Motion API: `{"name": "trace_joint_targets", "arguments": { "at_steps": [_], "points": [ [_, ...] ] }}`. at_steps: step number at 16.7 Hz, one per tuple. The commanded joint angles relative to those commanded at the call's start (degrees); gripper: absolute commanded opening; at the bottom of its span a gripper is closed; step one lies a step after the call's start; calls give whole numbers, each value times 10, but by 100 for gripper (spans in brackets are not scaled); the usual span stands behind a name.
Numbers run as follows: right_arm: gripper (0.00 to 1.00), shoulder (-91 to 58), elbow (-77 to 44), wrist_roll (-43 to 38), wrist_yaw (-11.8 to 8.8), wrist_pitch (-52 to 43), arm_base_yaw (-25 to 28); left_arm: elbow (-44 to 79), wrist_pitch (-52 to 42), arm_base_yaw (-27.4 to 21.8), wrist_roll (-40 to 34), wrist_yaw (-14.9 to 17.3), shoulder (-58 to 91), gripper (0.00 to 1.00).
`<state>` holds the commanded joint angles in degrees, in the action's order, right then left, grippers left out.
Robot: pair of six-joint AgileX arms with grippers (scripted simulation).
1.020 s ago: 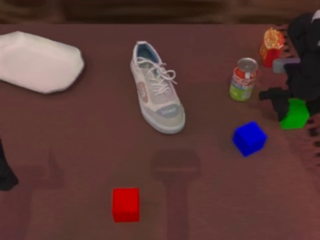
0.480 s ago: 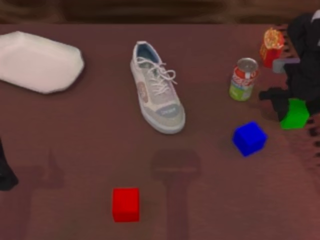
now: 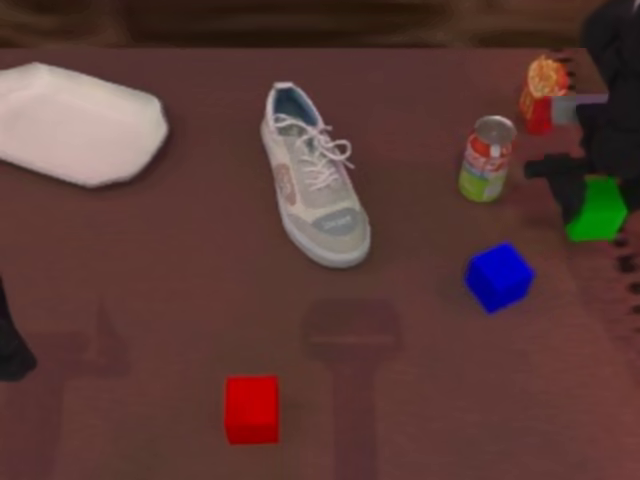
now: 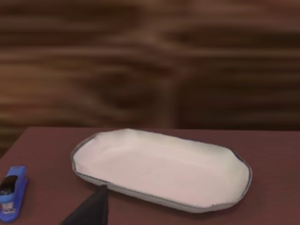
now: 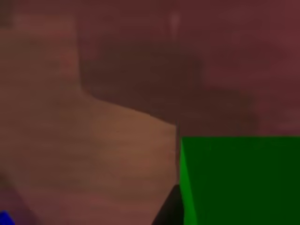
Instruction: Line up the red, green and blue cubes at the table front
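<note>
Tray (image 3: 80, 120) at the counter's (image 3: 180, 280) rear left; shoe (image 3: 312, 175) behind centre; can (image 3: 487, 158) right of the shoe, carton (image 3: 542, 92) behind the can; green cube (image 3: 596, 208) at the right edge, in the right gripper (image 3: 585, 195); blue cube (image 3: 498, 276) before the can; red cube (image 3: 251, 408) front, left of centre.

Green cube (image 3: 597, 210) between the black right gripper (image 3: 590, 195) jaws; blue cube (image 3: 498, 277) and red cube (image 3: 251, 408) (both plain) apart from them; table (image 3: 150, 270) dull reddish-brown.
</note>
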<state>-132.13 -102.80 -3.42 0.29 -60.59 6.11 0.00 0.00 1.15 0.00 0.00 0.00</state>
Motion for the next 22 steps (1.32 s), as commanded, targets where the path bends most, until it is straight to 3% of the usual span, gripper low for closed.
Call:
{"name": "trace_joint_targets", "arguments": {
  "at_steps": [4, 11, 15, 22],
  "points": [
    [0, 25, -40, 1, 0, -62, 2, 0, 0, 0, 0, 0, 0, 100],
    [0, 27, -35, -21, 0, -61, 20, 0, 0, 0, 0, 0, 0, 100],
    [0, 51, -4, -129, 0, -58, 124, 0, 0, 0, 0, 0, 0, 100],
    [0, 124, 92, -422, -2, -44, 388, 0, 0, 0, 0, 0, 0, 100]
  ]
}}
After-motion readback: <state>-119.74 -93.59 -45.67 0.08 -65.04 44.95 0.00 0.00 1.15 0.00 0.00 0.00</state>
